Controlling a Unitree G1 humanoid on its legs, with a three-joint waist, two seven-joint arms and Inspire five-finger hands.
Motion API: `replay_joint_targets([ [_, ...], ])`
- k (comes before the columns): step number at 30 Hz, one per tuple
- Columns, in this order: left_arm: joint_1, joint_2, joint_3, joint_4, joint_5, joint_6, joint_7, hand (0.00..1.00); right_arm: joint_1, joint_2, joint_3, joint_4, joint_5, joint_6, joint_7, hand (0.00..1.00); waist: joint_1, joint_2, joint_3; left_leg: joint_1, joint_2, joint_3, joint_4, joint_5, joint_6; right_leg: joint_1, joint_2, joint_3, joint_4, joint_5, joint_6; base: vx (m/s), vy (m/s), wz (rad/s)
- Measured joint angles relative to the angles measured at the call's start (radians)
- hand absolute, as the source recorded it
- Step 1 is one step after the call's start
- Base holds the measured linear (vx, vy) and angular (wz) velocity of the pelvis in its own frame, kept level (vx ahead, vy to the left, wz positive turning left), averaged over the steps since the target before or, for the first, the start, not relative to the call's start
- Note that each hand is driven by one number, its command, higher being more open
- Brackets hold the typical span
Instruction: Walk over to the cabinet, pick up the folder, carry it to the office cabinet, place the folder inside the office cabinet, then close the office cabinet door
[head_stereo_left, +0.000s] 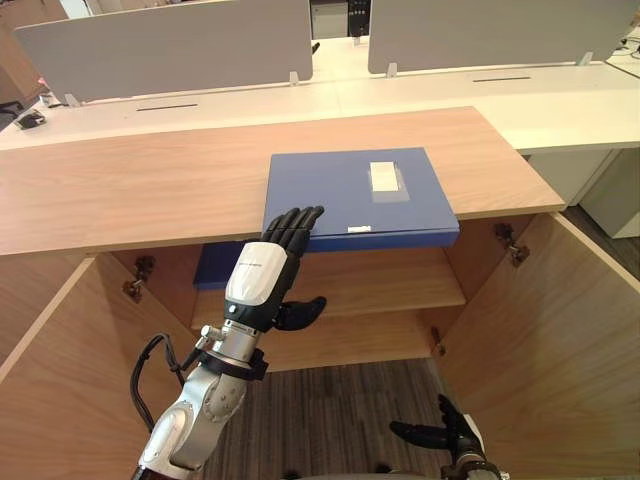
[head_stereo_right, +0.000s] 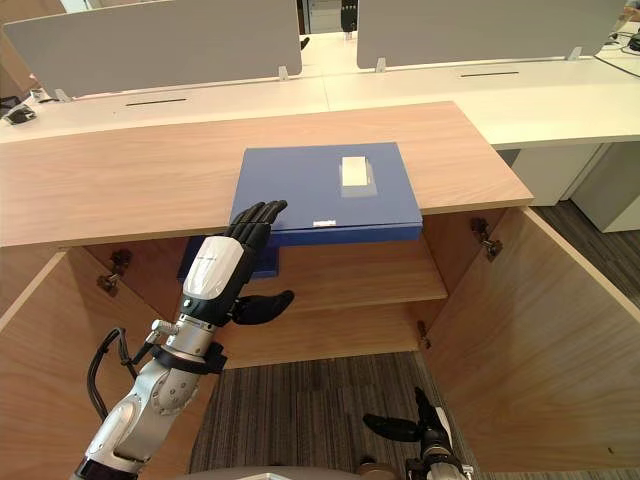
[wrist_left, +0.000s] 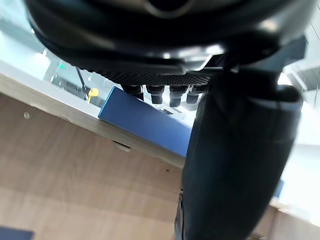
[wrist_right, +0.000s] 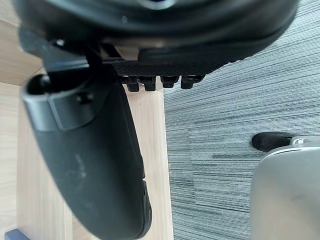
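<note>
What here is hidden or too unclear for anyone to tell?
1. The blue thing on the shelf: mostly behind the left hand, eye views.
2. The folder: its white label too small to read.
3. The right arm: cut off by the left eye view's bottom edge.

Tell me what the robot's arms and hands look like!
The left hand has dark fingers and a thick dark thumb, with a smooth white cover on its back carrying a tiny line of print. Its arm is shiny silver-grey with rounded joints. The right hand is dark too, with some white at its back.
</note>
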Motion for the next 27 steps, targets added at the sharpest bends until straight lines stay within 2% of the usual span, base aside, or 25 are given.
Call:
replay_joint_targets([
  [2, -0.044, -0.010, 0.000, 0.031, 0.030, 0.039, 0.015, 0.00, -0.003, 0.000, 0.000, 0.000, 0.002, 0.000, 0.002, 1.00, -0.003, 0.000, -0.004, 0.000, -0.002, 0.001, -0.008, 0.001, 0.001, 0.001, 0.000, 0.000, -0.010, 0.004, 0.001, 0.00, 0.000, 0.00],
  [6, -0.103, -0.027, 0.005, 0.052, 0.068, 0.077, 0.041, 0.00, -0.006, 0.001, 0.000, 0.000, 0.004, 0.000, 0.006, 1.00, -0.012, -0.006, -0.007, 0.001, -0.004, 0.002, -0.020, 0.001, 0.002, 0.003, -0.001, 0.000, -0.023, 0.007, 0.003, 0.01, 0.001, 0.00],
  [14, -0.193, -0.037, 0.028, 0.065, 0.052, 0.067, 0.068, 0.00, -0.011, 0.003, 0.000, 0.000, 0.014, 0.001, 0.020, 1.00, -0.030, -0.013, -0.011, 0.006, -0.007, 0.008, -0.027, 0.001, 0.002, 0.007, -0.003, 0.002, -0.030, 0.011, 0.004, 0.00, -0.001, -0.01],
  [19, -0.161, -0.039, 0.027, 0.059, 0.019, 0.045, 0.061, 0.00, -0.015, 0.005, -0.001, -0.005, 0.020, 0.001, 0.017, 1.00, -0.031, -0.015, -0.011, 0.005, -0.010, 0.025, -0.027, 0.001, 0.002, 0.009, -0.005, 0.021, -0.057, 0.030, 0.005, -0.05, -0.009, -0.10],
  [23, -0.089, -0.081, 0.027, -0.047, -0.078, 0.027, 0.053, 0.00, -0.004, 0.017, -0.005, -0.063, 0.052, 0.002, 0.004, 1.00, -0.029, -0.016, -0.011, 0.004, -0.006, 0.042, -0.027, -0.001, 0.001, 0.001, -0.004, 0.038, -0.056, 0.031, 0.007, -0.03, -0.017, -0.13],
  [27, 0.023, -0.146, 0.025, -0.193, -0.196, -0.012, 0.024, 0.00, 0.040, 0.080, -0.046, -0.363, 0.145, -0.002, -0.011, 1.00, -0.029, -0.017, -0.010, -0.001, -0.004, 0.056, -0.024, -0.004, 0.004, -0.010, 0.003, 0.055, -0.053, 0.032, 0.008, -0.01, -0.022, -0.11],
])
